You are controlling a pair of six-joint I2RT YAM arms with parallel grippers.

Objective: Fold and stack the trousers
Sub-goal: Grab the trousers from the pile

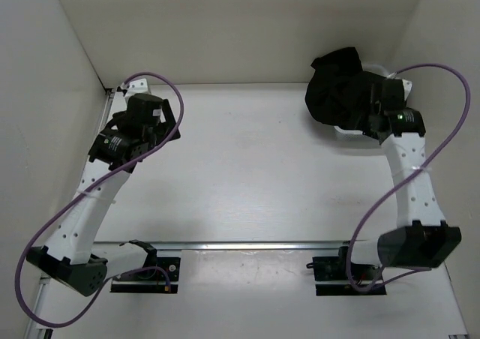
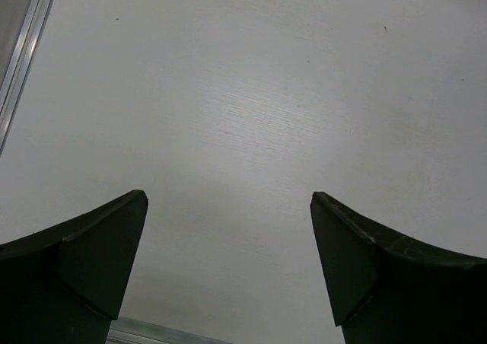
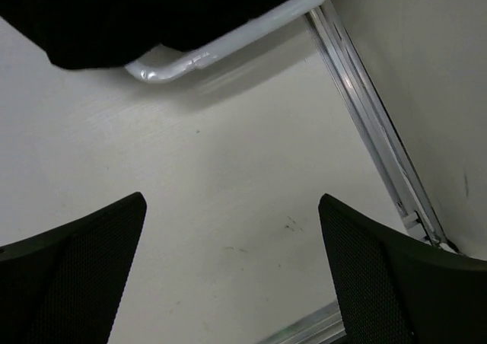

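The black trousers (image 1: 337, 90) lie bunched in a heap in a white basket (image 1: 349, 132) at the back right of the table. In the right wrist view the trousers (image 3: 137, 13) hang over the basket's white rim (image 3: 228, 43). My right gripper (image 3: 230, 198) is open and empty, just short of the basket and above bare table; in the top view it (image 1: 373, 100) sits at the heap's right side. My left gripper (image 2: 228, 195) is open and empty over bare table at the back left (image 1: 148, 112), far from the trousers.
White walls enclose the table on the left, back and right. A metal rail (image 3: 365, 116) runs along the right wall's foot, and another (image 2: 23, 55) along the left. A metal bar (image 1: 247, 244) crosses the near edge between the arm bases. Purple cables loop from both arms.
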